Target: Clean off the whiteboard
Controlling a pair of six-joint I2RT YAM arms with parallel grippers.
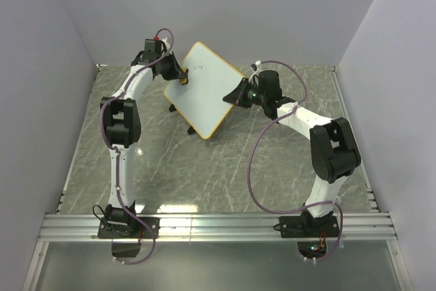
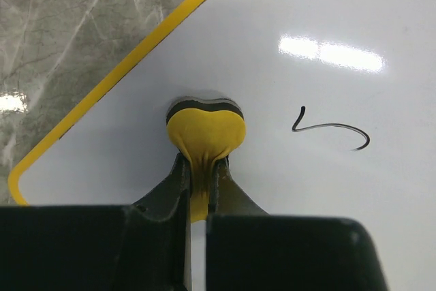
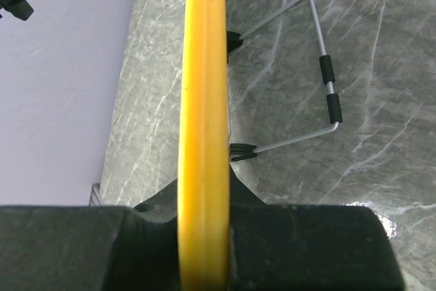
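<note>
The whiteboard (image 1: 208,90) stands tilted at the back of the table, white with a yellow frame. My right gripper (image 1: 238,95) is shut on its right edge; the right wrist view shows that yellow edge (image 3: 202,120) running between the jaws. My left gripper (image 1: 182,78) is shut on the yellow-and-black eraser (image 2: 206,131), squeezed between the fingers (image 2: 178,182) and pressed against the board's white face (image 2: 320,202) near its upper left edge. A short black scribble (image 2: 332,131) lies to the right of the eraser, also visible as a small mark (image 1: 197,67) from above.
A wire stand with black sleeves (image 3: 328,93) props the board from behind, its black clip feet (image 1: 172,107) on the grey marble table (image 1: 204,175). Walls enclose left, back and right. A metal rail (image 1: 218,225) runs along the near edge.
</note>
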